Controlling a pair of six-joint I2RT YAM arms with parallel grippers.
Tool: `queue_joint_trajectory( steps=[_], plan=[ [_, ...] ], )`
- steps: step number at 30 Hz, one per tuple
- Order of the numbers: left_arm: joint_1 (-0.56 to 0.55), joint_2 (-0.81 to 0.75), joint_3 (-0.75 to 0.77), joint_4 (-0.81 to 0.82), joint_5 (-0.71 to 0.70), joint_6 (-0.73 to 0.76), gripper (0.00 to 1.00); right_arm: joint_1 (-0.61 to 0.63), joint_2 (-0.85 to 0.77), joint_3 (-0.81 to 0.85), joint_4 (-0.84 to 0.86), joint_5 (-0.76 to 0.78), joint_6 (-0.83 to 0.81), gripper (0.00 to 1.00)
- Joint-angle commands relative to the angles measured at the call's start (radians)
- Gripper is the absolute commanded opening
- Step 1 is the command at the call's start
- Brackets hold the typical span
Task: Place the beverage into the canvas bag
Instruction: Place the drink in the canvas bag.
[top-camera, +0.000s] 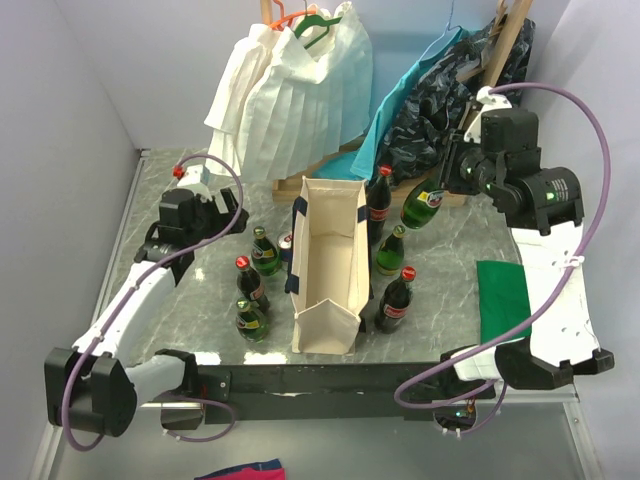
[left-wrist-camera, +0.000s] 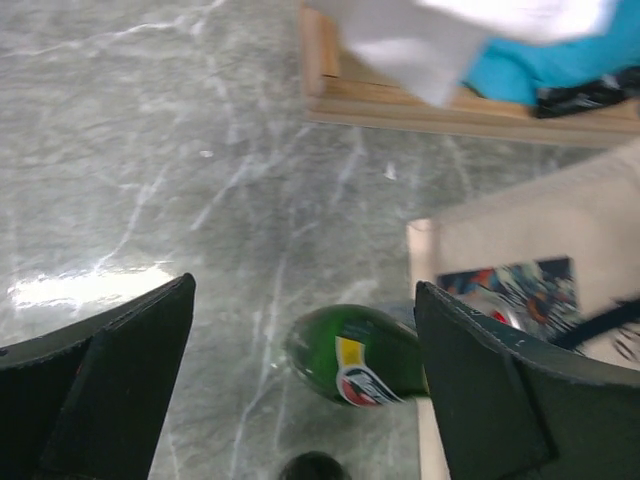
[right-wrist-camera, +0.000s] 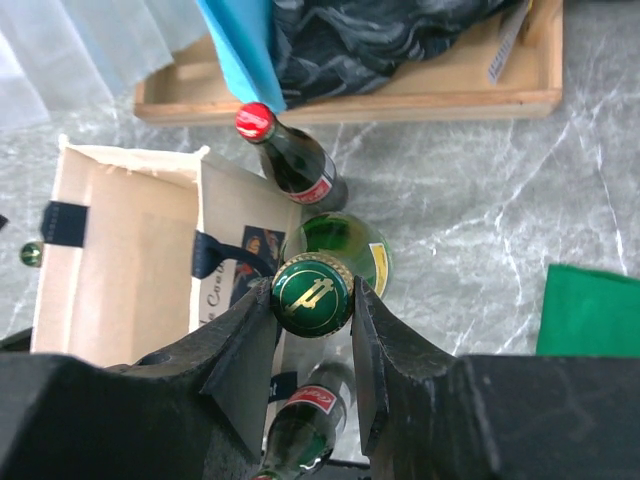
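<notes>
**Green bottle held aloft beside the open bag**

We found the right gripper (right-wrist-camera: 312, 298) clamped on the cap of the green beverage bottle (right-wrist-camera: 345, 248), one finger pressed to each side of the cap. In the overhead view the bottle hung tilted in the air, clear of the grey marble table (top-camera: 440, 290). It was outside the canvas bag (top-camera: 325, 325), off the bag's far right corner. A red-capped dark bottle (right-wrist-camera: 292, 158) stood just beside it, against the bag's right wall.

The bag stood upright in the middle of the table. Its mouth was open and its navy handles drooped over the long sides. We counted two more bottles to its right and three to its left, all standing.

The left gripper (left-wrist-camera: 302, 290) hovered over the table left of the bag, its jaws spread wide with nothing between them. Its wrist camera looked down on a second green bottle (left-wrist-camera: 350, 360) just beside the bag's corner.

Behind the bag a white pleated garment (top-camera: 290, 95), a teal one (top-camera: 410, 90) and a dark patterned one (top-camera: 450, 105) hung over a wooden base (right-wrist-camera: 400, 100). A green cloth (top-camera: 503, 295) lay at the table's right edge, under the right arm.
</notes>
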Motion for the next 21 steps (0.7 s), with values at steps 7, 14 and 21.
queue_joint_trajectory(
  steps=[7, 14, 21],
  plan=[
    [-0.022, -0.066, 0.173, -0.025, 0.294, 0.044, 0.87, 0.027, -0.017, 0.116, 0.115, 0.006, 0.013, 0.00],
    [-0.074, -0.017, 0.276, -0.096, 0.429, 0.071, 0.71, 0.040, 0.011, 0.182, 0.095, 0.024, 0.018, 0.00],
    [-0.207, 0.039, 0.315, -0.150, 0.404, 0.105, 0.58, 0.047, 0.034, 0.257, 0.084, 0.019, 0.023, 0.00]
  ],
)
